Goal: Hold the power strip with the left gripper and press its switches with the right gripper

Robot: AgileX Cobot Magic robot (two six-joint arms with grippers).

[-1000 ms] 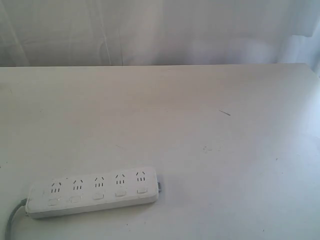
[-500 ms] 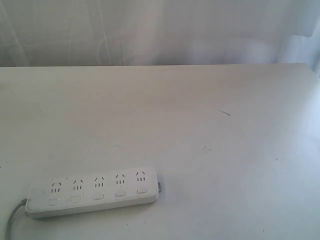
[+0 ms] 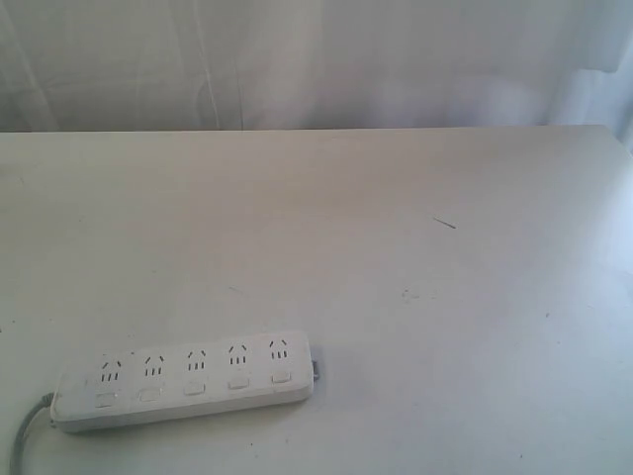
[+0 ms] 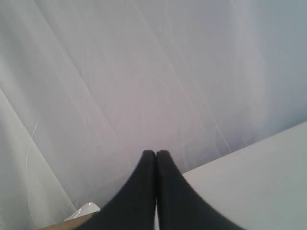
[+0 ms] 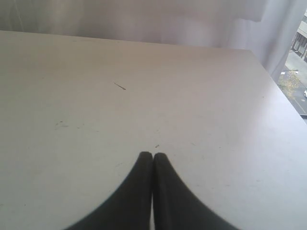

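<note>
Power strip (image 3: 183, 381): lies flat, sockets up, at the near left of the white table (image 3: 415, 277), its length running left to right; nothing touches it.
Switches (image 3: 194, 389): five in a row along its near edge, one below each socket group.
Cord (image 3: 22, 440): grey, leaves the left end.
Left gripper (image 4: 156, 154): jaws together, empty, facing the curtain (image 4: 144, 72); strip not in its view.
Right gripper (image 5: 152, 156): jaws together, empty, over bare table, well apart from the strip.
Handling: likely light, stiff, smooth plastic that would slide when pressed.
Hold: probably across the width at the cord end, clear of the switches.
</note>
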